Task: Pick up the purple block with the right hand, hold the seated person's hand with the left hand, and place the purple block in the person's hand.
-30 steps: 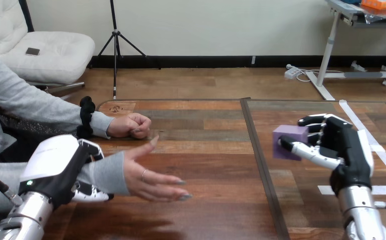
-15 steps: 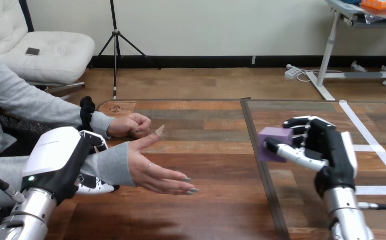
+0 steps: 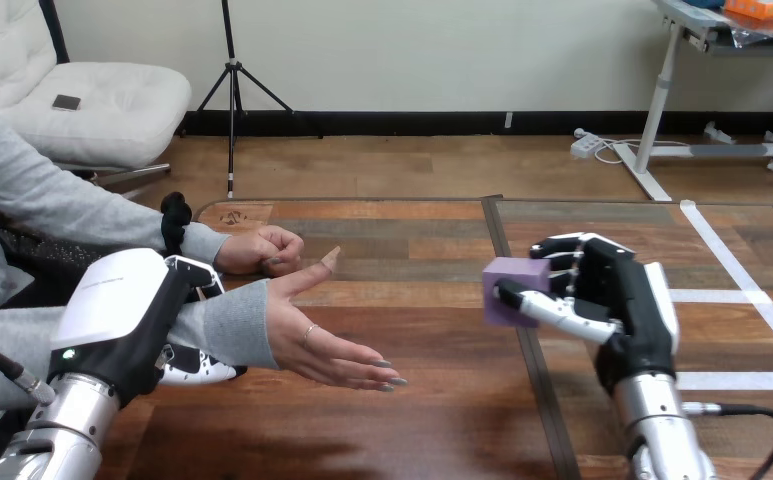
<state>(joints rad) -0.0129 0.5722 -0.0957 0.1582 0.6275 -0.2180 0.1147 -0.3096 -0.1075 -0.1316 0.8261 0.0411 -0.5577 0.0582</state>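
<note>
Right hand sits right of centre frame, thumb and fingers clamped on the purple block: thumb runs across the block's lower front, fingers are behind its far right side. Block is at centre frame and looks lifted off the table, above the dark seam that runs down the tabletop. Left of the block and apart from it is the person's open hand, palm facing sideways, away from the camera, fingers stretched toward lower centre, thumb pointing up. Left hand, lower left of frame, is closed round the person's wrist over the grey sleeve: fingers above the sleeve, thumb showing beneath it. Person's other hand is a loose fist resting on the table in the upper left, just beyond the held wrist.
</note>
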